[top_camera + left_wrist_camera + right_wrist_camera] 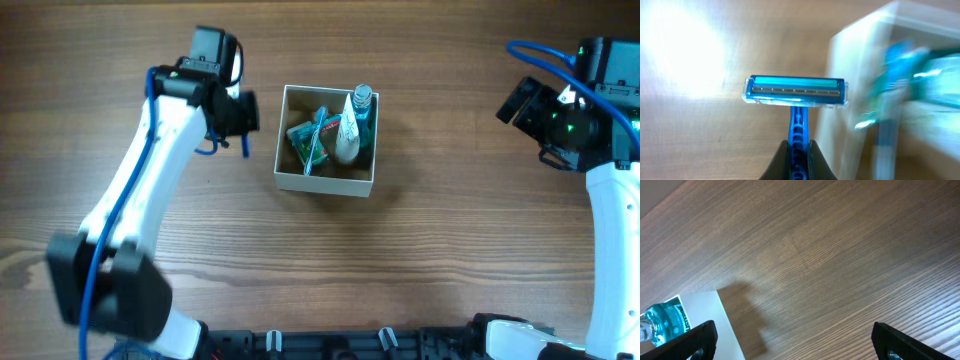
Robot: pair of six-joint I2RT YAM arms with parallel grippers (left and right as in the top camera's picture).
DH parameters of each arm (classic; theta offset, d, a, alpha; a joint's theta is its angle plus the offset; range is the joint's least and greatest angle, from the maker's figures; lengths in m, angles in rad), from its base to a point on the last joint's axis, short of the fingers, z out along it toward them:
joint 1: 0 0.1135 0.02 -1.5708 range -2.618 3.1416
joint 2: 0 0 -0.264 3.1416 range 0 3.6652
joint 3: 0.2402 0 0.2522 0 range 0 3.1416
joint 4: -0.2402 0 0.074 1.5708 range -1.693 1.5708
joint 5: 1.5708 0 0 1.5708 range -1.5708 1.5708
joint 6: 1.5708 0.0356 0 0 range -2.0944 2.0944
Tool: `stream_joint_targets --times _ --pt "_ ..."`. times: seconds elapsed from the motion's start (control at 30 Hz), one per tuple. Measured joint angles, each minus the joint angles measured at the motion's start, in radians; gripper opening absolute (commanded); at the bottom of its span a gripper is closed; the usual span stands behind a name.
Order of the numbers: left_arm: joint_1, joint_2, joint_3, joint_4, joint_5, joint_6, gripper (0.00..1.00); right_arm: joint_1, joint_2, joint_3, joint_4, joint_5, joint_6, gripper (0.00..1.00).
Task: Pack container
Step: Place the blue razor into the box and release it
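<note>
The container [325, 184], a square white-walled box with a tan inside, sits mid-table and holds a white tube, a blue mouthwash bottle, a toothbrush and green packets. My left gripper [245, 118] hovers just left of the box, shut on the handle of a blue razor [795, 92]; the razor head is beside the box's white wall [850, 75]. My right gripper [522, 103] is open and empty above bare table, far right of the box. Its view shows the box's white wall [705, 315] and the mouthwash bottle [662, 322].
The wooden table [450, 230] surrounds the box on all sides. The arm bases stand along the front edge.
</note>
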Motion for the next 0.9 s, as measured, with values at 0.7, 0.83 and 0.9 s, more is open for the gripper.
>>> stream_joint_targets --times 0.7,0.83,0.9 --pt "-0.207 -0.242 0.011 0.071 0.023 -0.001 1.00 0.000 0.000 0.000 0.000 0.000 0.000 1.00" --pt "-0.208 -0.383 0.013 0.026 -0.009 -0.001 1.00 0.000 0.000 0.000 0.000 0.000 0.000 1.00" --pt "-0.186 -0.405 0.013 0.026 -0.049 -0.001 1.00 0.000 0.000 0.000 0.000 0.000 0.000 1.00"
